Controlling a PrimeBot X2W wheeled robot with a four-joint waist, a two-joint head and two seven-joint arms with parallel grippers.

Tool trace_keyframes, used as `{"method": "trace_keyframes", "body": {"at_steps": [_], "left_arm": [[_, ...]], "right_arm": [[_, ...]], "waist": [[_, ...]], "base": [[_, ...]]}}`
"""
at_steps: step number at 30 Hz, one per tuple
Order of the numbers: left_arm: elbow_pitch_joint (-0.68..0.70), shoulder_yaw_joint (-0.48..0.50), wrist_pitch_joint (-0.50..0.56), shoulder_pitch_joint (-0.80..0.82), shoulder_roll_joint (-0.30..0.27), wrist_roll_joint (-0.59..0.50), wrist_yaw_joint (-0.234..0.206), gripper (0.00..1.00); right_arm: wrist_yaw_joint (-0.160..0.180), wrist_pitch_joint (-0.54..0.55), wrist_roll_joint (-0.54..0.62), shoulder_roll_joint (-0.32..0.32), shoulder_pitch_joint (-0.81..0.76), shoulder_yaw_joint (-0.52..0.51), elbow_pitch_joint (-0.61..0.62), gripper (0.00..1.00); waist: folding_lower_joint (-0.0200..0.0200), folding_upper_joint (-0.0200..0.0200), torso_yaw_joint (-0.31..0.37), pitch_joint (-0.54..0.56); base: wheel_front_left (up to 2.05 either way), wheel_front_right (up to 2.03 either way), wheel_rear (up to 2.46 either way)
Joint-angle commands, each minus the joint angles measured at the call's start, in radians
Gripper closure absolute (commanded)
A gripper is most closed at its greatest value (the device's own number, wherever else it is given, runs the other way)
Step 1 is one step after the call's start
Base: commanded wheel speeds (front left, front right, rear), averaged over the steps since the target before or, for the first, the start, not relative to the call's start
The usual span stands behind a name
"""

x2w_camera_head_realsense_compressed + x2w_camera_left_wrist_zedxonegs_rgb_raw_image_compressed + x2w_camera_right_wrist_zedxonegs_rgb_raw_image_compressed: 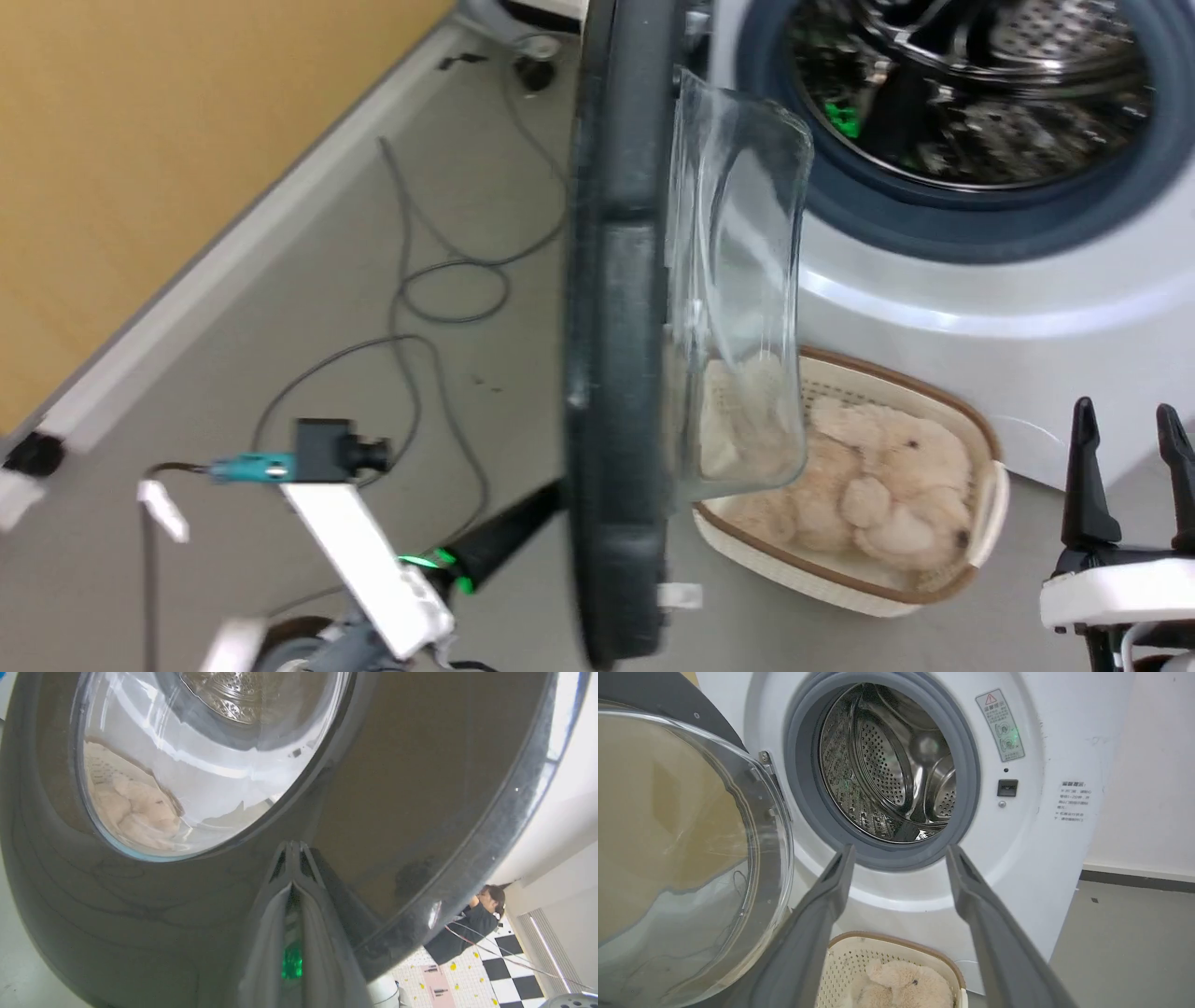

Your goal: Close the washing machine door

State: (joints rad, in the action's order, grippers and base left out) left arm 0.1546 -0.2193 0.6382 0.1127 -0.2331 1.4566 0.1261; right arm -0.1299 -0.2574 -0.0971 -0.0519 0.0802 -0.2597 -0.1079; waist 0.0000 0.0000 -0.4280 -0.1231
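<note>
The washing machine door (611, 327) stands open, edge-on in the head view, its clear glass bowl (738, 299) bulging toward the white washing machine (980, 355) and steel drum (971, 84). My left gripper (551, 495) is shut, and its joined fingertips (292, 847) rest against the door's glossy black outer face (420, 788) just below the window (187, 765). My right gripper (1130, 439) hangs open at the lower right, holding nothing. In the right wrist view this gripper (901, 858) points at the drum opening (887, 765), with the door (682, 849) to its left.
A white woven basket (980, 485) with a beige plush bear (887, 485) sits on the floor in front of the machine, under the door's swing. Grey cables (420, 308) trail across the floor by the yellow wall (140, 140). A person (472, 924) is beyond the door's edge.
</note>
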Motion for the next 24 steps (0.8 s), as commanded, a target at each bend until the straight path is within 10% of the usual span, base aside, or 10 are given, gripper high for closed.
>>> {"method": "trace_keyframes", "body": {"at_steps": [1,14,24], "left_arm": [[0.007,-0.018,-0.006,0.009,0.013,0.004,0.005,1.00],[-0.087,-0.193,-0.190,0.126,0.074,-0.023,0.005,1.00],[-0.277,-0.310,-0.341,0.223,0.108,-0.028,0.005,1.00]], "right_arm": [[-0.001,-0.004,-0.006,0.002,0.015,0.000,-0.002,0.00],[-0.001,-0.004,-0.028,0.002,0.012,0.055,-0.004,0.00],[-0.001,-0.004,-0.037,0.002,0.009,0.088,-0.001,0.00]], "waist": [[0.0000,0.0000,0.046,0.004],[0.0000,0.0000,0.331,-0.005],[0.0000,0.0000,0.422,-0.015]], "base": [[0.00,0.00,0.00],[0.00,0.00,0.00],[0.00,0.00,0.00]]}}
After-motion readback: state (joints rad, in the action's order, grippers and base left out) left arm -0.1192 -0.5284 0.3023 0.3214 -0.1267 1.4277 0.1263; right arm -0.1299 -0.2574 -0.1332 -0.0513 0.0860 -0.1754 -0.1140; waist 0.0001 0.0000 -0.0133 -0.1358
